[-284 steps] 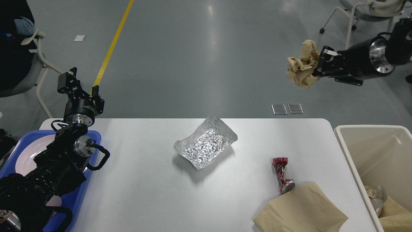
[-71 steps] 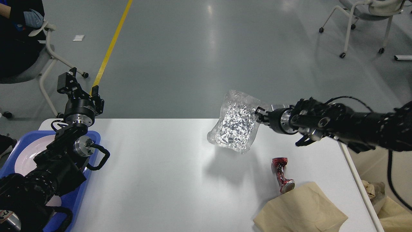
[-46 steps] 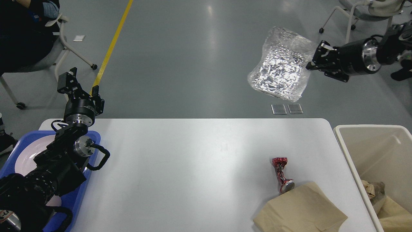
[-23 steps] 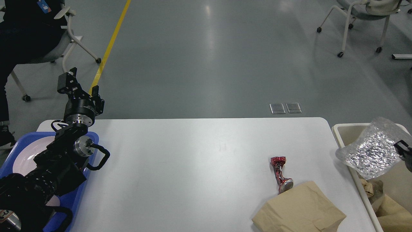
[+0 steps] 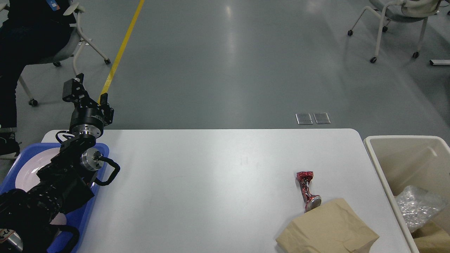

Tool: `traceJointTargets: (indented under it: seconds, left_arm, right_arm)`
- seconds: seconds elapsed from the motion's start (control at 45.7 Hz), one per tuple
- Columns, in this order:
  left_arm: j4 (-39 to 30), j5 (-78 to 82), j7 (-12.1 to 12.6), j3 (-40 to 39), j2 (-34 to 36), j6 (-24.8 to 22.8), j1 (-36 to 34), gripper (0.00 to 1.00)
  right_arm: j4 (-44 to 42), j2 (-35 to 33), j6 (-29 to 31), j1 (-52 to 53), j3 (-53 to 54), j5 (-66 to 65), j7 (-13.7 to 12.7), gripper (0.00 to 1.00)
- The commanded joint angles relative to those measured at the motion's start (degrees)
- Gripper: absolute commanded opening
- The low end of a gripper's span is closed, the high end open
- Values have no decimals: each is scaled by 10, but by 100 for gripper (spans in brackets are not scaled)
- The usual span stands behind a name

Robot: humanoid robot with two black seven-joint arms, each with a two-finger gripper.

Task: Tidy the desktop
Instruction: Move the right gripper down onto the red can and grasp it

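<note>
The white desktop (image 5: 197, 182) fills the middle of the head view. On it at the right lie a crushed red can (image 5: 307, 191) and, touching the can's near end, a tan paper bag (image 5: 327, 230). My left gripper (image 5: 82, 90) is raised beyond the desktop's far left corner, open, with nothing between its fingers. My right arm and gripper are out of view. A crumpled piece of clear bubble wrap lies inside the beige bin (image 5: 381, 175) at the right edge, on top of brown paper (image 5: 434, 240).
A blue tray (image 5: 86, 218) holding a white plate (image 5: 26, 170) sits at the left edge under my left arm. Wheeled chairs stand on the grey floor at the far left and far right. A yellow floor line (image 5: 121, 52) runs behind.
The bubble wrap went from the desktop, lifted by my right gripper, over to the bin and now lies inside it. The right arm has left the view. The left arm has not moved.
</note>
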Motion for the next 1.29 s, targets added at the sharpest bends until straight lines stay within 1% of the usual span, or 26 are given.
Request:
traceJointTargets:
  seconds: [0.0,0.066,0.219,0.372,0.482,0.57,0.723,0.854,0.986,1.051,1.095,1.183,1.27]
  left_arm:
    - [0,0,0,0,0,0,0,96]
    - [0,1,0,0,0,0,1,96]
    - [0,1,0,0,0,0,1,96]
    - [0,0,0,0,0,0,1,96]
    - [0,0,0,0,0,0,1,96]
    - [0,0,0,0,0,0,0,96]
    - [0,0,0,0,0,0,0,96]
    - [0,1,0,0,0,0,1,96]
    - [0,1,0,0,0,0,0,96]
    - [0,0,0,0,0,0,1,96]
    - [0,1,0,0,0,0,1,96]
    - [0,0,0,0,0,0,1,96]
    - [0,0,0,0,0,0,0,96]
  right_arm:
    - [8,12,6,55,-30,-8,0,100]
    - [38,15,6,103,-75,-9,0,100]
    - [155,23,6,263,-204,-10,1,100]
    - [249,81,10,395,-305,-10,1,100]
    - [341,132,13,483,-349,-12,1,100]
    - [413,166,49,550,-356,-35,1,100]
    - [500,210,155,664,-343,-92,4,100]
    - [562,216,210,742,-313,-117,4,100]
    - [599,226,271,821,-292,-129,5,100]
    - [599,238,302,833,-281,-130,4,100]
    - [597,249,305,822,-279,-130,4,100]
    - [576,279,286,737,-279,-132,2,100]
    - [518,312,245,632,-275,-132,1,100]
